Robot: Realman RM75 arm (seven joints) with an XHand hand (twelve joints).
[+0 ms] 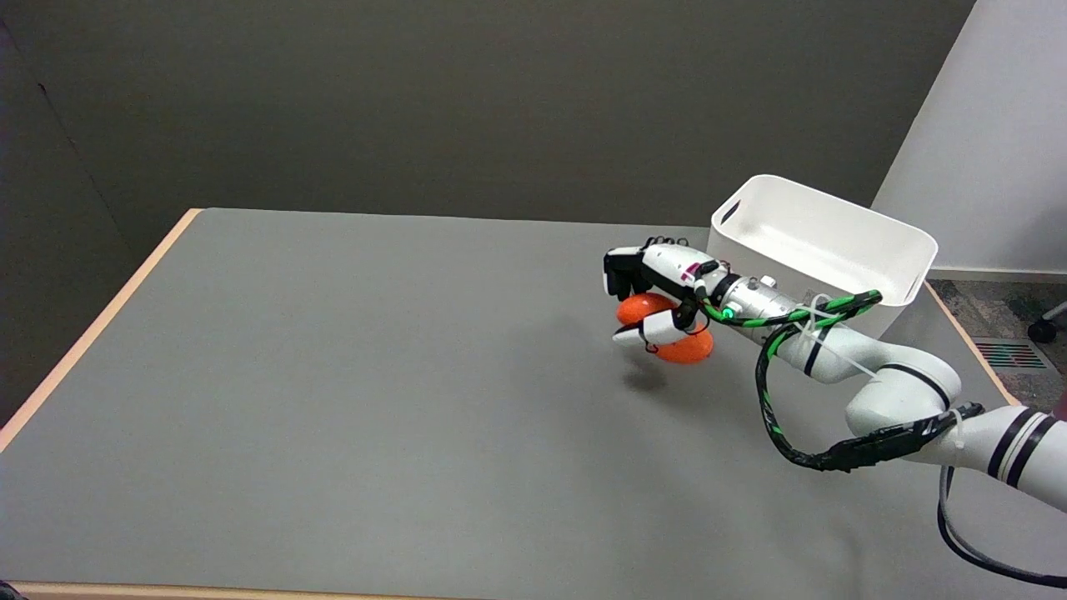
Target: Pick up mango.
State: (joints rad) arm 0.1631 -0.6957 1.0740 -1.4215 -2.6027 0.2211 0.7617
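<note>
The orange mango [667, 329] is clasped by the right hand [658, 287] just above the table [333, 375], and a slip could be caused by that shallow wrap.

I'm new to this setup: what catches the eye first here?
The orange mango stands out on the grey table, right of centre, with the right robot hand wrapped over it. Just behind sits a white bin at the table's far right.

Soft, even overhead light leaves the grey table [333, 400] evenly lit without glare, a faint diffuse shadow lies under the right hand [658, 292], the back wall [417, 100] is dim, and focus is slightly soft.
</note>
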